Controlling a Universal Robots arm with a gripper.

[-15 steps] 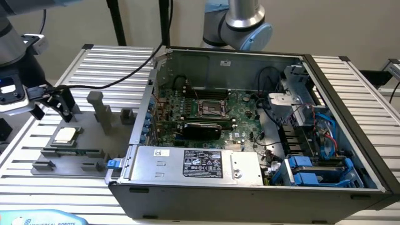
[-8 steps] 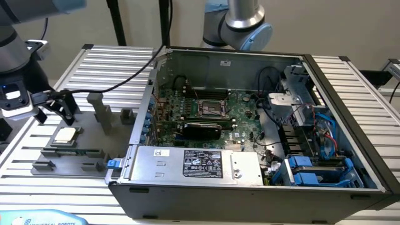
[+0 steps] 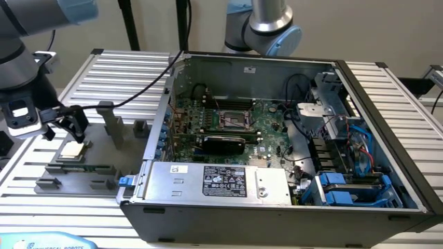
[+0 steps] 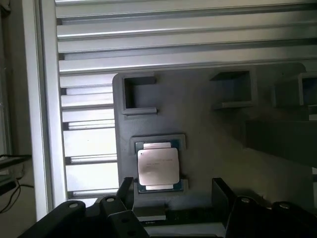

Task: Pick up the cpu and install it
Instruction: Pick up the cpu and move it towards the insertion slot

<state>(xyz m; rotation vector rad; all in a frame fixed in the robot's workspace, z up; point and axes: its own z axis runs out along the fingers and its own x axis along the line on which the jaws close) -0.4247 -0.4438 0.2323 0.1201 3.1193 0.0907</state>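
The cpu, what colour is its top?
The cpu has a silvery top with a thin green rim, clearest in the wrist view.

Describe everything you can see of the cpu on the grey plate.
The cpu is a small flat square chip with a silvery metal top, faint print on it, and a thin green rim. It lies flat, top up, seated in a square nest of the grey fixture plate, outside the computer case. The open tool hangs over it; I see no contact.
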